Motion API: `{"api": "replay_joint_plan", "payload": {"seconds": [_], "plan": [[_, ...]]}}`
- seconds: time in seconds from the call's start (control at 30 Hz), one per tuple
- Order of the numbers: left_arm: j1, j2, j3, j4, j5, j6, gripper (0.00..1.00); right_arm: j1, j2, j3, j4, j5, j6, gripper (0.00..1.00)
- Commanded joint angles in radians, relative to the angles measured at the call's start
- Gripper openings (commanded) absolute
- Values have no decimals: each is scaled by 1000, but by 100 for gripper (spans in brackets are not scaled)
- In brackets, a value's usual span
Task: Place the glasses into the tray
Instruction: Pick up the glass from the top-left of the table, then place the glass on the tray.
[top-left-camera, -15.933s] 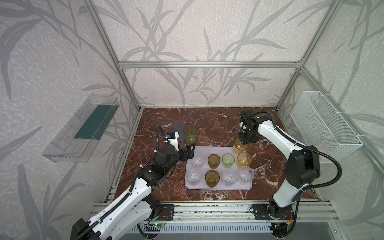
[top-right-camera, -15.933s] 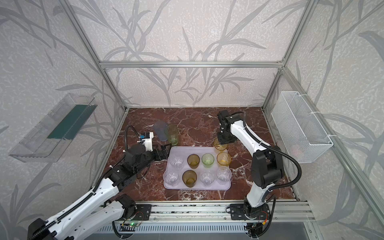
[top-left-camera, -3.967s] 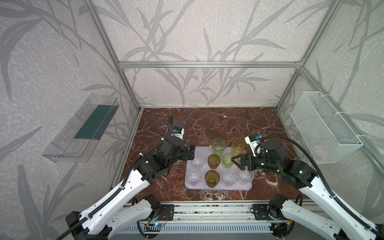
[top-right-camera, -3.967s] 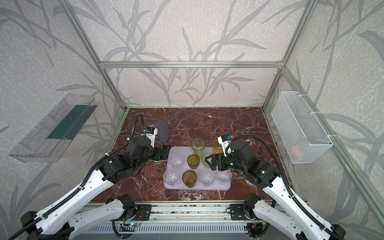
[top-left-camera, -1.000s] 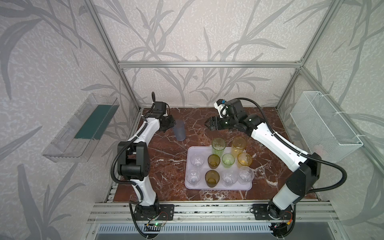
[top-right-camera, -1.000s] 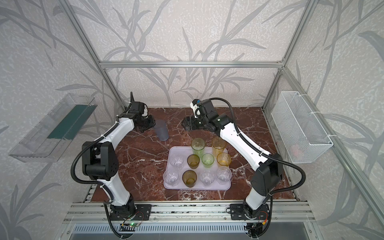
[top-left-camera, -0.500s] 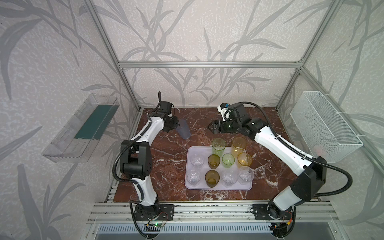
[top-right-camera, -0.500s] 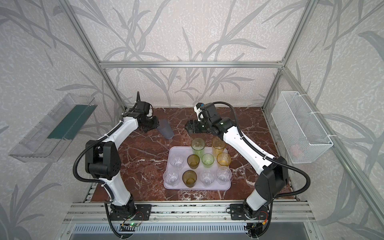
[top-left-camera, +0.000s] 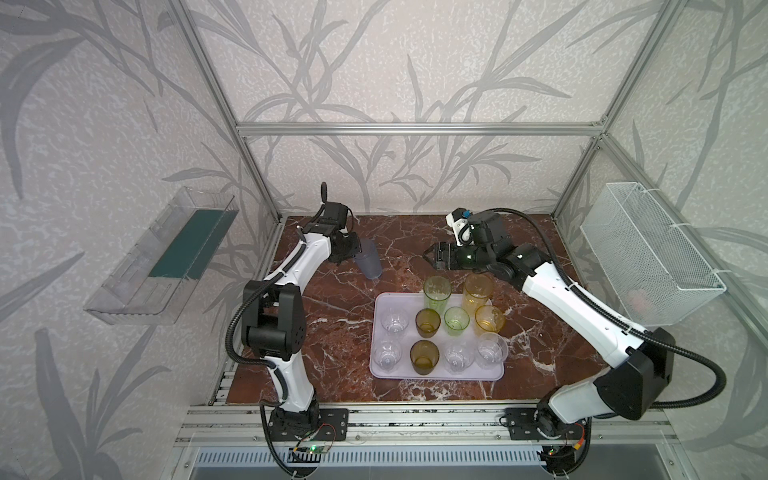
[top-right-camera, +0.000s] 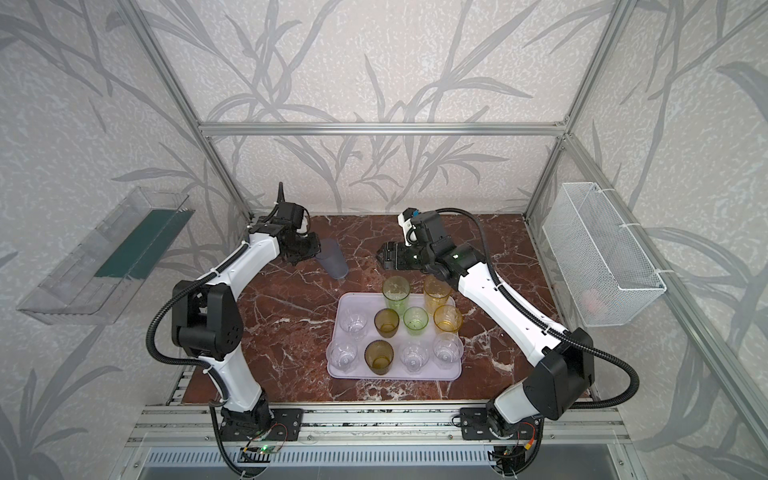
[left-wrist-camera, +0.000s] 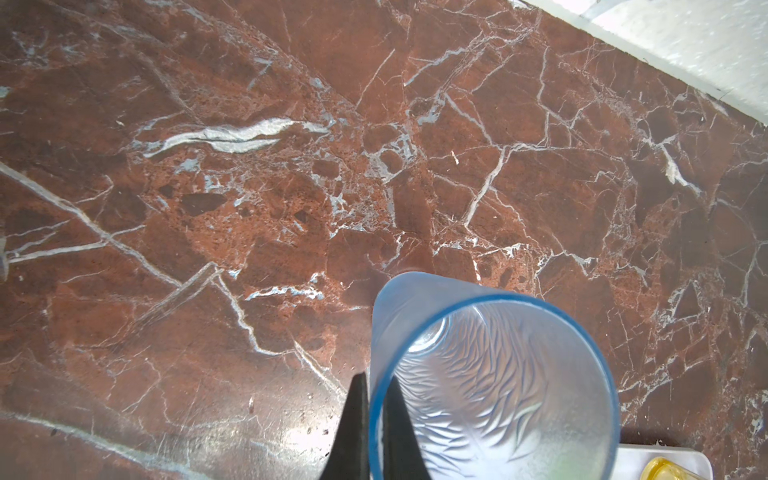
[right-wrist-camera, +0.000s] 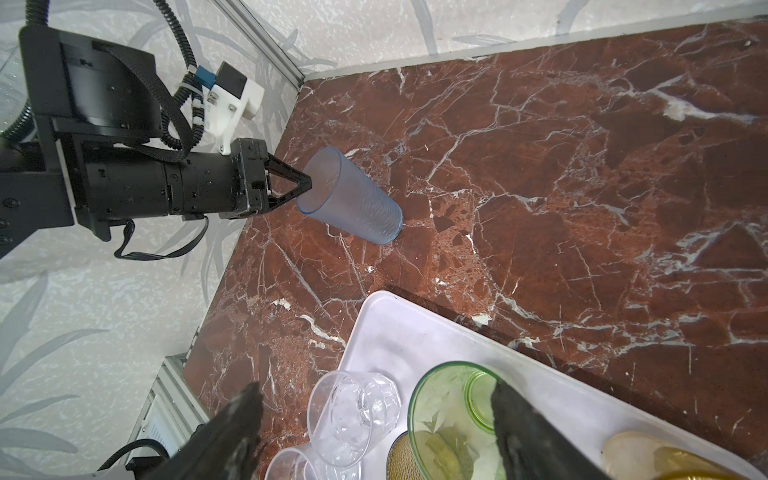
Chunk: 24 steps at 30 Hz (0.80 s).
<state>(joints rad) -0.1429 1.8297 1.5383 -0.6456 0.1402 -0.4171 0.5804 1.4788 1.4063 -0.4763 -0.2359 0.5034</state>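
My left gripper (top-left-camera: 356, 250) (right-wrist-camera: 309, 183) is shut on the rim of a tall blue-grey glass (top-left-camera: 369, 261) (top-right-camera: 333, 261) (right-wrist-camera: 353, 201), with one finger inside and one outside (left-wrist-camera: 374, 380). This glass (left-wrist-camera: 490, 374) leans at the back left of the marble, apart from the tray, its base low by the surface. The pale lilac tray (top-left-camera: 384, 297) (top-right-camera: 351, 300) (right-wrist-camera: 395, 332) holds several glasses: tall green (top-left-camera: 436, 291), tall yellow (top-left-camera: 477, 293), and short amber, green, yellow and clear ones. My right gripper (top-left-camera: 429, 254) (top-right-camera: 380, 254) (right-wrist-camera: 374, 390) hangs open and holds nothing, above the tray's far edge.
A clear plastic bin (top-left-camera: 162, 257) hangs on the left wall and a white wire basket (top-left-camera: 648, 253) on the right wall. Aluminium frame posts stand at the back corners. The back wall runs close behind both grippers.
My left gripper has shut on the blue-grey glass's rim, and the glass has tipped and shifted slightly right. My right arm has moved left and back from the tray, its gripper opening wider.
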Motion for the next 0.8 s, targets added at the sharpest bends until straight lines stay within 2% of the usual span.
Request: {"api": "replay_joint_plan", "payload": {"seconds": [0.0,0.77], "plan": [[-19,-66,30,-20,-22,18,0,-12,-57,-30,19,4,14,86],[-107,-276,-68,-89,-90,19,0,-46,-218,-223,81,0,16,86]]}}
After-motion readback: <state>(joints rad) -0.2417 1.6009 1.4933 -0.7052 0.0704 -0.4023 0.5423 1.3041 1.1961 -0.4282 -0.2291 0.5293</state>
